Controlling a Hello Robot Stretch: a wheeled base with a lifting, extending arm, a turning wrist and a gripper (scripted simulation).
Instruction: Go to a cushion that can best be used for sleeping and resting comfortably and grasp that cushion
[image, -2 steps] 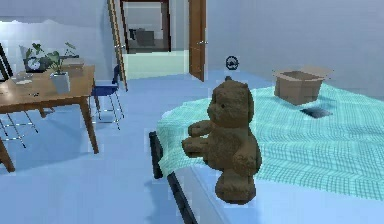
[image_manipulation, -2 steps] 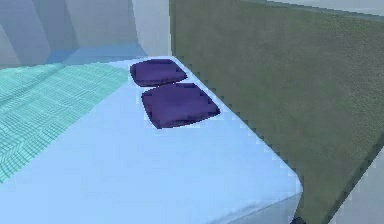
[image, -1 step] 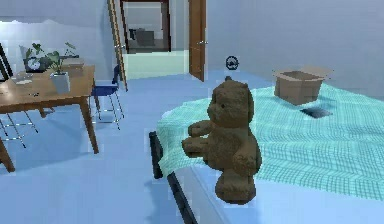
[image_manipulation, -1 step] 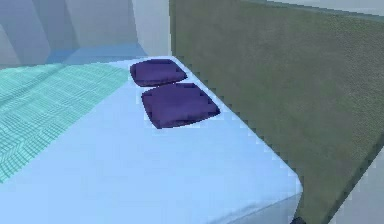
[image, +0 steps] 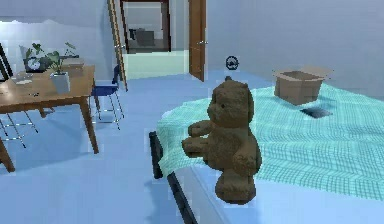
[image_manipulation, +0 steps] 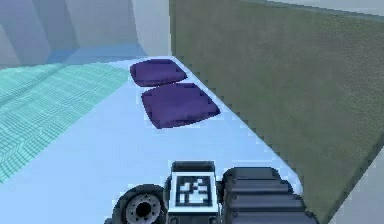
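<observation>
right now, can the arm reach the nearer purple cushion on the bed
Probably yes, if it extends: only bare bedsheet lies between the arm at the arm side view's bottom edge and the nearer purple cushion. How far it reaches can't be judged.

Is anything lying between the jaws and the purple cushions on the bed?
Nothing visible. Only bare sheet separates the jaws, low in the arm side view, from the near cushion; the second cushion lies beyond it.
</observation>
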